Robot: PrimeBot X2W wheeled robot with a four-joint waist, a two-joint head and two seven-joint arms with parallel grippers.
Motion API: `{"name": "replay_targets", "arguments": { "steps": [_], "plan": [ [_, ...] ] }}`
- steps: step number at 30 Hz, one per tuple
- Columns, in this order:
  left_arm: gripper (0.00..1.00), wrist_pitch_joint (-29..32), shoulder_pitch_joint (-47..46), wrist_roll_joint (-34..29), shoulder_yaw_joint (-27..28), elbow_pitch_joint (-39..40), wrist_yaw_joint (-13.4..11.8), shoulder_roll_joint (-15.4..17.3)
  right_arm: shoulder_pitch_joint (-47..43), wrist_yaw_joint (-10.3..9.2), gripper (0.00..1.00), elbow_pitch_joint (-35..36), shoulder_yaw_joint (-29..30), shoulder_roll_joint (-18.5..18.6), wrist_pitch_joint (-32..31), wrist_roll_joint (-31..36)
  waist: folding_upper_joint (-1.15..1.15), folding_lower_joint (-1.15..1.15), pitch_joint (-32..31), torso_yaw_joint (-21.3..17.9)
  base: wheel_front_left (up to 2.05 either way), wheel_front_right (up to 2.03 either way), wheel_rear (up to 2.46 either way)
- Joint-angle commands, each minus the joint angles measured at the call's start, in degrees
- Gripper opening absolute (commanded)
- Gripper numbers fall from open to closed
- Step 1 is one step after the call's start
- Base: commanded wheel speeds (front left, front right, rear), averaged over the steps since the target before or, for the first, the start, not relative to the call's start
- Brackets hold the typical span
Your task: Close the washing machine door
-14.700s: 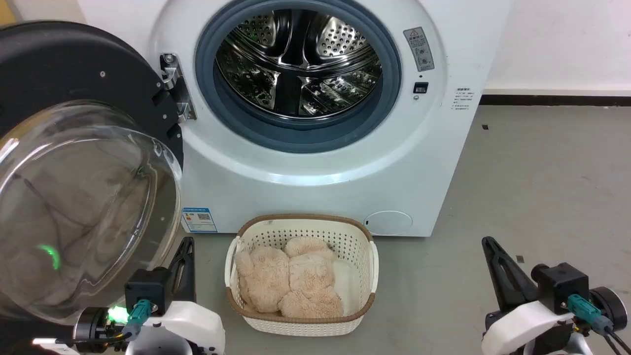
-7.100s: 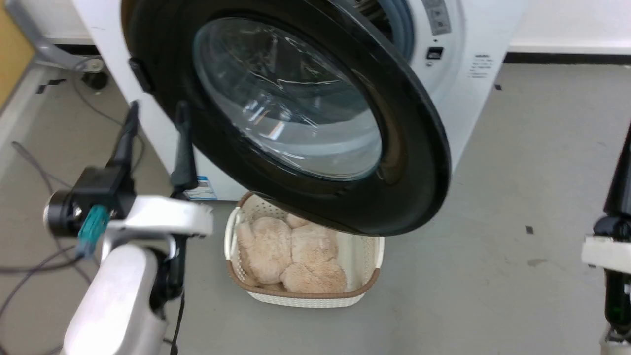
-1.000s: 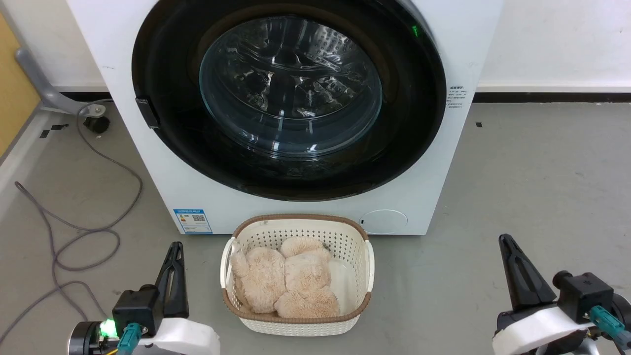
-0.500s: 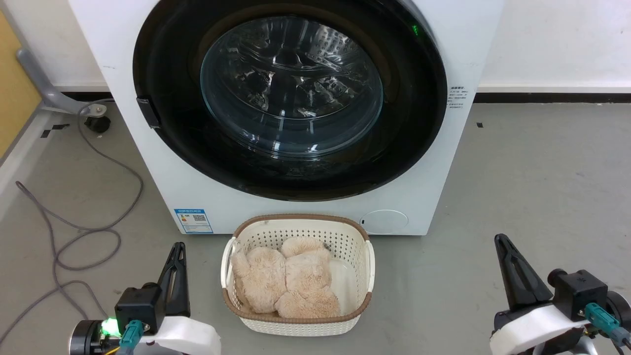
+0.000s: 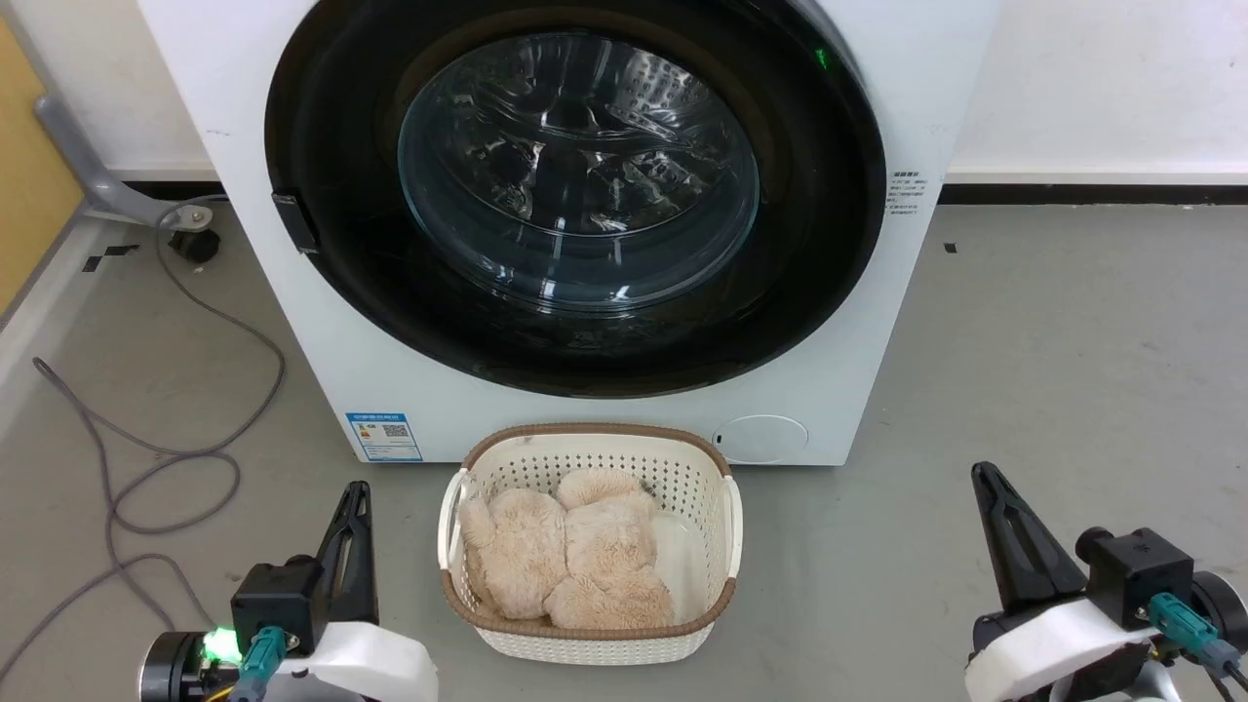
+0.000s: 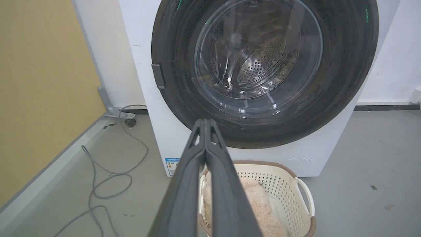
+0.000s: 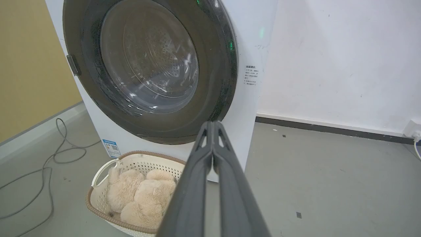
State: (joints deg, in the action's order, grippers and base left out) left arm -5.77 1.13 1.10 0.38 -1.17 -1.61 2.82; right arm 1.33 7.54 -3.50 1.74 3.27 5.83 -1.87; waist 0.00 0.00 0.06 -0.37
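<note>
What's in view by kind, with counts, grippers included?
Washing machine: 1
Washing machine door: 1, closed
Laundry basket: 1
Beige plush heap: 1, pieces not separable
Floor cable: 1
Grippers: 2, left gripper and right gripper, both shut
Total: 7

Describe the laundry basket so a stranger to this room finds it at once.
Find the big white washing machine with its round black door shut. On the grey floor just in front stands a cream basket with a brown rim. Nothing else on the floor holds fluffy beige plush.
</note>
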Motion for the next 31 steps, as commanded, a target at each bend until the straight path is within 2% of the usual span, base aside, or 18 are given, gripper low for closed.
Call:
{"name": "replay_targets", "arguments": {
  "steps": [1, 31],
  "plan": [
    [0.0, 0.3, -0.6, -0.5, -0.1, 0.3, 0.3, 0.0, -0.8, -0.03, 0.0, 0.4, -0.1, -0.2, -0.3, 0.4, 0.0, 0.0, 0.0, 0.0, 0.0, 0.0, 0.0],
    [0.0, 3.8, -1.0, -0.9, -0.3, 0.8, 1.1, 0.1, -1.1, -0.05, 0.0, 2.4, -1.2, -0.3, -3.8, 1.4, 0.0, 0.0, 0.0, 0.2, 0.0, 0.0, 0.0]
  ]
}}
